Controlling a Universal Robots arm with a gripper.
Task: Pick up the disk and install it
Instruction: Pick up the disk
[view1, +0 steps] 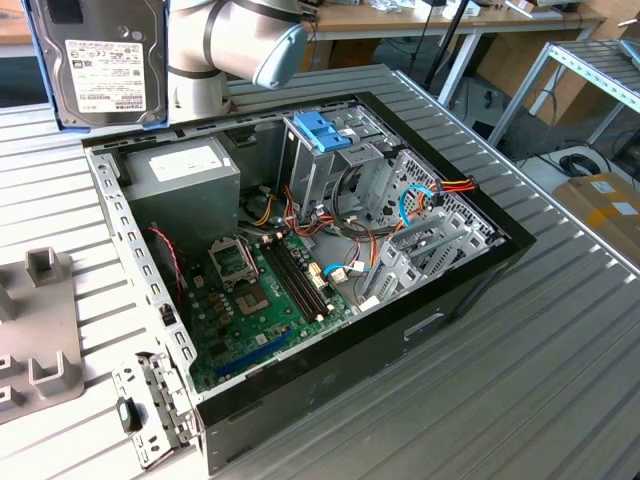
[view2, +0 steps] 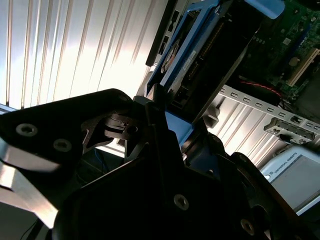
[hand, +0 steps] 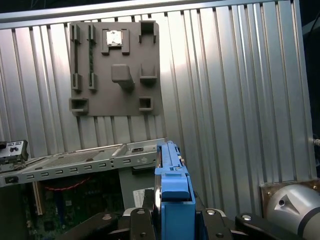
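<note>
The disk (view1: 100, 62) hangs upright in the air above the far corner of the table, on the exterior view's left and behind the open computer case. It shows a dark metal face, a white label and a blue frame. In the first wrist view I see the disk (hand: 173, 187) edge-on, and my gripper (hand: 172, 216) is shut on it with a dark finger pressed to each side. In the second wrist view the blue-framed disk (view2: 200, 57) sticks out past the dark gripper body. The arm (view1: 235, 40) stands just beside the disk.
The open computer case (view1: 470, 290) lies on the slatted metal table, with a green motherboard (view1: 255, 300), a grey power supply box (view1: 185, 175) and a blue latch on a silver drive cage (view1: 322, 135). A grey fixture plate (hand: 115, 70) and a loose metal bracket (view1: 150, 405) lie beside the case.
</note>
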